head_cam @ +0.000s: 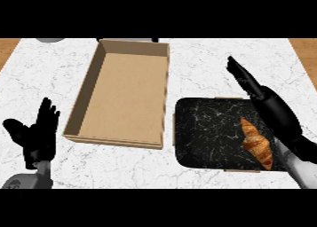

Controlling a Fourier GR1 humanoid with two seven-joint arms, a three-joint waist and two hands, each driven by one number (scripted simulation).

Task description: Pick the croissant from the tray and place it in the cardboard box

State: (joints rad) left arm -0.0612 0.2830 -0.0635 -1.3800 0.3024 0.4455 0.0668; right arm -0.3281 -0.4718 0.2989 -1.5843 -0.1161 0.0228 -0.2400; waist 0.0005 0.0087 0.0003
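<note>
White marble counter [207,66] fills your view, with wood showing at both far corners. Take the cardboard box [121,95] as your landmark: it lies open-topped and slightly angled left of centre. Just right of its near end you have the black marbled tray [207,133], edges close to the box but apart from it. Your right hand [262,95] stretches over the tray's right side with fingers straight, holding nothing. Your left hand [36,133] rests left of the box, fingers up and spread, empty. The croissant [258,142] lies on the tray's right part, beside the right hand.
</note>
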